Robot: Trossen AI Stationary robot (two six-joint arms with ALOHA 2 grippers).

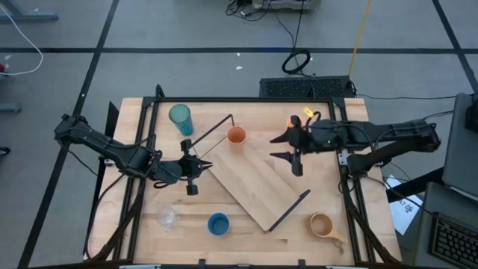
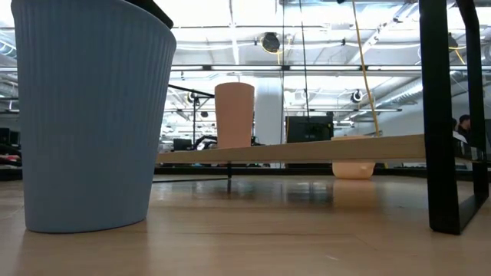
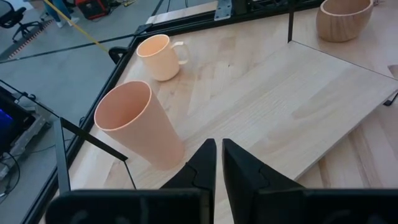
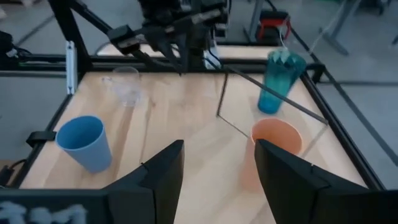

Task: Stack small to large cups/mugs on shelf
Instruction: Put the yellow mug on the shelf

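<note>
The shelf (image 1: 254, 185) lies diagonally across the table's middle, with a black wire bracket at each short end. In the low view its board (image 2: 307, 149) shows a little above the tabletop. The small orange cup (image 1: 236, 136) stands upright by the shelf's far-left corner. The teal tumbler (image 1: 180, 118) is far left, and the orange handled mug (image 1: 294, 122) is far right. The tan mug (image 1: 323, 225), blue cup (image 1: 218, 223) and clear glass (image 1: 168, 217) stand along the near edge. My left gripper (image 1: 207, 166) is shut, pointing at the shelf's left corner beside the orange cup (image 3: 134, 121). My right gripper (image 1: 282, 147) hovers open above the shelf, facing the orange cup (image 4: 277, 138).
A black frame rail (image 1: 224, 99) runs round the table. The shelf's wire bracket (image 1: 209, 133) reaches out between the tumbler and the orange cup. In the low view the blue cup (image 2: 92, 115) stands close in front, with a black upright (image 2: 445, 115) at the right.
</note>
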